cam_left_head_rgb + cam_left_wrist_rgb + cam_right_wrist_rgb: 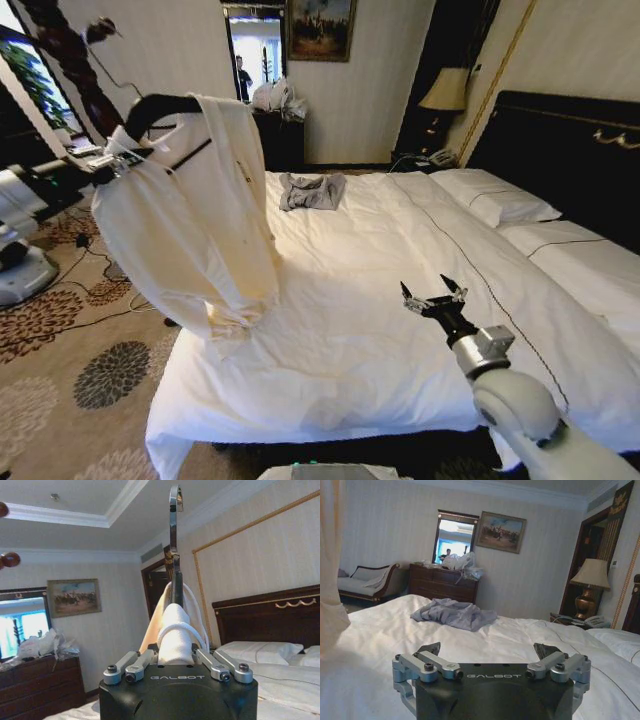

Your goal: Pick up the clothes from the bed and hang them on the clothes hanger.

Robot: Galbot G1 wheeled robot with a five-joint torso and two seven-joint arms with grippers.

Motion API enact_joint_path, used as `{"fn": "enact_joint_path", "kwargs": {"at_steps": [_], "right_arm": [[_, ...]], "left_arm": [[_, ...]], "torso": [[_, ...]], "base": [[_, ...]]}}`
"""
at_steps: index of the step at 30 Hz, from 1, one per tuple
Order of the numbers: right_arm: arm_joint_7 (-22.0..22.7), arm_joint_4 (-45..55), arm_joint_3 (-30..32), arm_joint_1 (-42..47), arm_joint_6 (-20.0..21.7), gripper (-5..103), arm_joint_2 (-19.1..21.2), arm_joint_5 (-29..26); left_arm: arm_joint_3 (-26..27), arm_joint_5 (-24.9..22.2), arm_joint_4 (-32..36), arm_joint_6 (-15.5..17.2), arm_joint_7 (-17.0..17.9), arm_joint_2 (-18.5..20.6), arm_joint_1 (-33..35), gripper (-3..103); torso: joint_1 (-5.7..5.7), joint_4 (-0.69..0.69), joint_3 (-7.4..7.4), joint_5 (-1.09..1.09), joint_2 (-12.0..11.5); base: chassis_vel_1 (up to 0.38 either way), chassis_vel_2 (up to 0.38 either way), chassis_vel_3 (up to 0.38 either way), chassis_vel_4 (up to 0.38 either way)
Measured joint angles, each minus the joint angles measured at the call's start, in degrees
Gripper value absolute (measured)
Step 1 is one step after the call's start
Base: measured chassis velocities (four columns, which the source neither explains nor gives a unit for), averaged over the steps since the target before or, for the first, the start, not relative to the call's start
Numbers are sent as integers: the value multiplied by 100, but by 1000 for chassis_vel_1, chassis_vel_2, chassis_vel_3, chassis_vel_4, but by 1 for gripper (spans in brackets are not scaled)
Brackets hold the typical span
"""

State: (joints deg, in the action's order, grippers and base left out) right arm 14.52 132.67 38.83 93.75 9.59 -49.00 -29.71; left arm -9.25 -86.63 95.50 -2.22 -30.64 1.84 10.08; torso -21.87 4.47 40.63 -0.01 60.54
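Note:
The cream clothes [200, 220] hang draped over the dark clothes hanger [160, 106], off the bed's left side above the carpet. My left gripper [120, 160] is shut on the hanger's neck with a fold of the cloth. In the left wrist view, that gripper [175, 655] clamps the cloth-wrapped neck, and the silver hook [174, 510] points straight away from it. My right gripper [433, 297] hovers open over the white duvet of the bed [380, 330]. The right wrist view shows the gripper [487, 652] holding nothing.
A small grey garment [312, 190] lies crumpled on the far part of the bed. Pillows [495, 198] and the black headboard [560, 140] are at the right. A dark wooden stand [70, 60] rises at the far left, and a dresser [442, 582] stands against the back wall.

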Motion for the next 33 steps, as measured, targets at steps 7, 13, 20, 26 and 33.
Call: {"fn": "enact_joint_path", "kwargs": {"at_steps": [7,13,20,26,33], "right_arm": [[-29,1,6,7,-3,100,-11,34],[-30,1,-5,-7,-3,100,-1,45],[-25,-3,-14,-19,-4,100,8,51],[-24,-4,-17,-21,-4,100,10,53],[-20,-8,-22,-25,-5,100,13,56]], "left_arm": [[143,-234,-118,21,107,83,1,22],[329,-542,-437,447,259,174,8,22],[519,-668,-901,941,511,-101,18,22],[571,-598,-1113,1118,644,-306,16,22],[657,-336,-1649,1475,908,-1133,-256,22]], "torso": [[-1,-1,1,0,0],[-1,-3,0,0,0],[-1,-1,0,1,0],[-1,-3,0,0,-1],[-1,0,1,0,-1]], "base": [[0,0,0,0],[0,0,0,0],[0,0,0,0],[0,0,0,0],[0,0,0,0]]}}
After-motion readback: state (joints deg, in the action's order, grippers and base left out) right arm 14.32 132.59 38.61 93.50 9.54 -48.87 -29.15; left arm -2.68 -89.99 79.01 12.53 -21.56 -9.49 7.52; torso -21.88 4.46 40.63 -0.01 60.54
